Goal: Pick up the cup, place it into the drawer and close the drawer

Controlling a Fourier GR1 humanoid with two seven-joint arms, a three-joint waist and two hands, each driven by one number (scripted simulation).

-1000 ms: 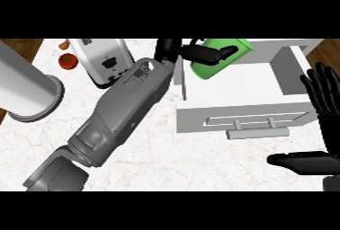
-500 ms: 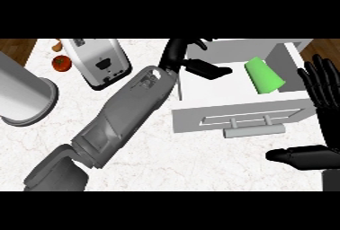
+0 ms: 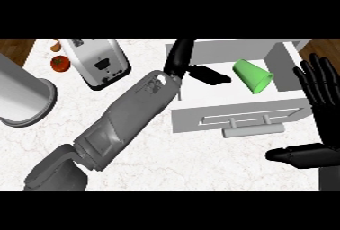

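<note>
- Head view: you are looking at the counter [image 3: 199, 170] first, with your grey left forearm [image 3: 126, 121] laid diagonally across it.
- The drawer [image 3: 239, 114] stands pulled out just to the right of your left hand, its front panel and handle [image 3: 253, 131] nearer you than that hand.
- Your right hand [image 3: 322, 117] rests released at the right edge, fingers straight and up, thumb out; it holds nothing.
- Your left hand [image 3: 192, 67] sits at the drawer's left wall, fingers straight and released, grasping nothing.
- The cup [image 3: 253, 76] lies on its side inside the drawer, just right of your left hand's thumb and apart from it.
- By my reading, placing is done and closing is the step in hand.
- Next, you need to lift the left hand clear of the drawer, then push against the front panel or handle until it seats.
- Watch that the forearm is out before you push.
</note>
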